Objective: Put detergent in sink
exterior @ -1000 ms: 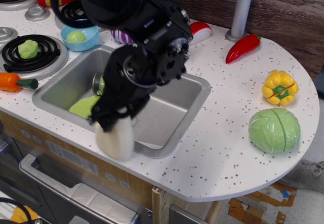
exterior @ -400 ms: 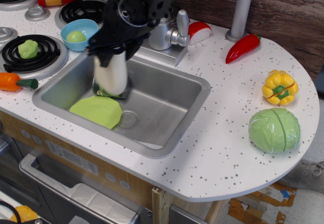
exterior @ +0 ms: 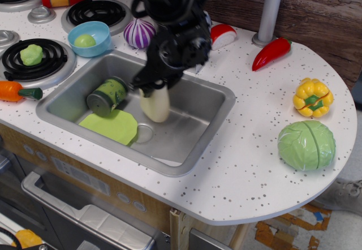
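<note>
Moved right over sink [exterior: 218, 100] | detergent [exterior: 155, 104] upright, cap up | jaws clenched on it

The detergent bottle [exterior: 155, 104] is cream-white plastic, plain and unlabelled; it hangs roughly upright inside the sink [exterior: 201, 126], its top hidden; its base is near the drain, but contact with the sink floor cannot be told; the sink is a rectangular steel basin set in the speckled counter.
</note>
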Controlling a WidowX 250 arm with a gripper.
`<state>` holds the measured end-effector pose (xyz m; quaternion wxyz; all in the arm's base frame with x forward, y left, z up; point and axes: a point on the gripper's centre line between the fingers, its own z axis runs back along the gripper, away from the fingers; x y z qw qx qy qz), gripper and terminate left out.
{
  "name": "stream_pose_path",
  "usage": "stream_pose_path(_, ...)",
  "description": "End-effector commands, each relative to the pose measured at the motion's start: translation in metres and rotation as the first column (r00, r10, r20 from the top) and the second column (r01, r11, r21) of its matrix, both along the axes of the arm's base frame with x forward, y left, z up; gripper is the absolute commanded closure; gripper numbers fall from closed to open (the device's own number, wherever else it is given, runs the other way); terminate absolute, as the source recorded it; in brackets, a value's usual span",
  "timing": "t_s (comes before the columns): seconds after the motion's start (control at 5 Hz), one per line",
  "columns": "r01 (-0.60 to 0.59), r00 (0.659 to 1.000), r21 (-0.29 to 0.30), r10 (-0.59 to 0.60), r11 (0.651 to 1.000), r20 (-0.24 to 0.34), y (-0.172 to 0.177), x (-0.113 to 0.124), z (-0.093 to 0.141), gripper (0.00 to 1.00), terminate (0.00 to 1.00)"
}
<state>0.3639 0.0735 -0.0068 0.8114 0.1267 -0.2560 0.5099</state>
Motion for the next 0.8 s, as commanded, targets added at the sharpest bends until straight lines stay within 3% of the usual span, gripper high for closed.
stream_pose_path(0.0,0.002,0.993,-0.052,0.004,0.999,0.117,-0.0097,0.0219,-0.003,1.0,0.0)
stream_pose_path(0.2,0.004,0.985,-0.012,-0.002,1.0,0.17,-0.0108,0.023,-0.0068,0.0,0.0)
stream_pose_path(0.4,0.004,0.985,-0.012,-0.002,1.0,0.17,-0.0108,0.023,-0.0068,0.0,0.0)
stream_pose_path(0.6,0.004,0.985,-0.012,-0.002,1.0,0.17,-0.0108,0.023,-0.0068,0.0,1.0)
